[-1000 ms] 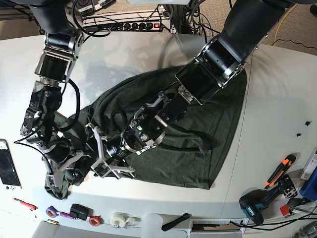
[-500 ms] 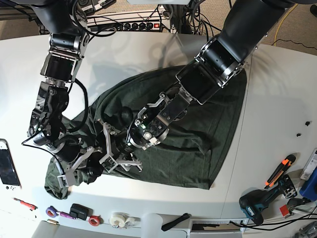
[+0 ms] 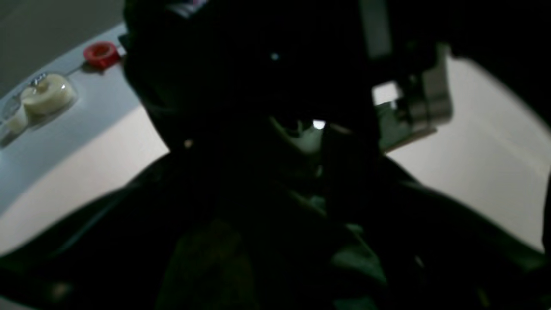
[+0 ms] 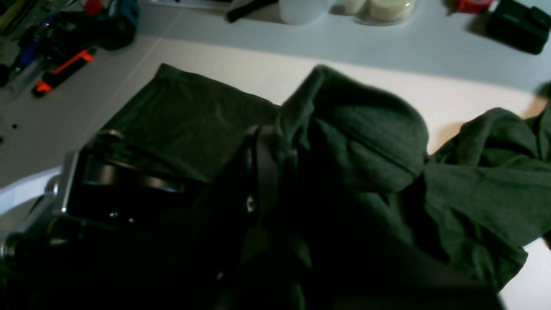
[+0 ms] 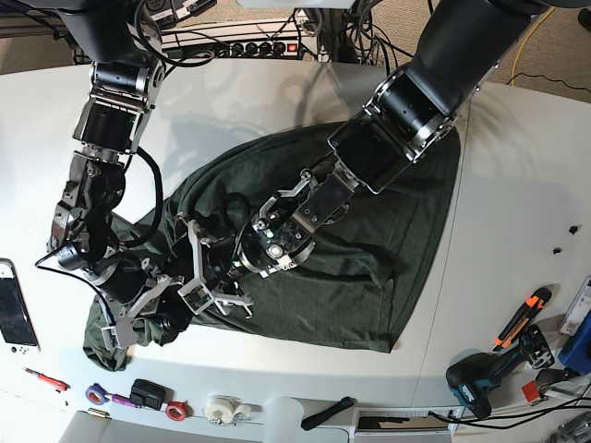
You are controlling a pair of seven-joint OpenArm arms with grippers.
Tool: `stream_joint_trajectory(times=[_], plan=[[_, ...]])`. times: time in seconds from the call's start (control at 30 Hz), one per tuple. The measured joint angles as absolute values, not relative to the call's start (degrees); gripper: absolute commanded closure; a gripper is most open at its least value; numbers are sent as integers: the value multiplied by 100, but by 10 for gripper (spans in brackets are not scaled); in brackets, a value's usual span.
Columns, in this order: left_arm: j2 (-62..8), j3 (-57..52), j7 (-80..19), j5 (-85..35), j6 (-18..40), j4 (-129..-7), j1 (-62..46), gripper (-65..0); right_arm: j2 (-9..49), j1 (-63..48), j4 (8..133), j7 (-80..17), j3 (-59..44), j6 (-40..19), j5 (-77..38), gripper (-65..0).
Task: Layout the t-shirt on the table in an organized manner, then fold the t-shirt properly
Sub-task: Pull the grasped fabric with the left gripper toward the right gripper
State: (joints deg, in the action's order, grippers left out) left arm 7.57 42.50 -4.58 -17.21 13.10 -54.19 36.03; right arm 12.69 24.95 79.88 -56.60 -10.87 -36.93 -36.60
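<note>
T-shirt (image 5: 369,249), dark green and wrinkled, is spread over the middle of the table (image 5: 517,166), with a straighter edge running down its right side to a pointed lower corner near the front, and a bunched, heaped end at the lower left close to the table's front edge. In the right wrist view the cloth (image 4: 366,142) is seen mounded into a rounded hump, with a flat folded panel behind it. The left gripper (image 5: 214,281) is set low over the bunched part of the garment, its jaws partly open; whether cloth lies between them cannot be told, the left wrist view being almost wholly dark. The right gripper (image 5: 138,314) is placed at the lower left heap, jaws drawn together; cloth is crowded round the jaws, but a grip on it cannot be confirmed. Bare white tabletop is left open to the right of the shirt and behind it at upper left. The front margin is occupied by a red tape roll (image 5: 175,411), a whitish tape roll (image 5: 222,409) and a small black box (image 5: 146,394); an orange-handled cutter (image 5: 522,314) and a cordless drill (image 5: 489,369) are lying at the right edge.
</note>
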Motion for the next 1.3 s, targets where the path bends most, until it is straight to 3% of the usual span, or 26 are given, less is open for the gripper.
stream_joint_trajectory(times=[0.13,0.43,1.0,1.07,1.1,1.17,1.2,1.3], plan=[[757,4250,-454,-1632,1304,-5419,3597,-365,1271,2495,7988,-5680,-1087,-3693,-3658,0],[757,4244,-355,-1267,290,-5422,3540,-365,1251,2493,7988,-5867,-1765,-3710,-4831,0],[757,4195,-137,-1605,233,-5422,3444,-364,1216,2475,7988,-6344,-1796,-3881,-5452,0],[757,4198,-134,-1612,235,-5422,3428,-313,1221,2475,7988,-6342,-1796,-3868,-5452,0],[757,4198,-139,-1610,242,-5422,3428,-241,1216,2475,7988,-6344,-1796,-3868,-5452,0],[757,4193,-134,-1612,390,-5422,3430,-30,1138,2475,7988,-6342,-1796,-3865,-5450,0],[757,4193,-121,-1601,497,-5422,3433,0,1081,2475,7988,-6344,-1796,-3865,-5441,0],[757,4191,-117,-1590,582,-5422,3428,0,982,2471,7988,-6386,-1796,-3868,-5406,0]])
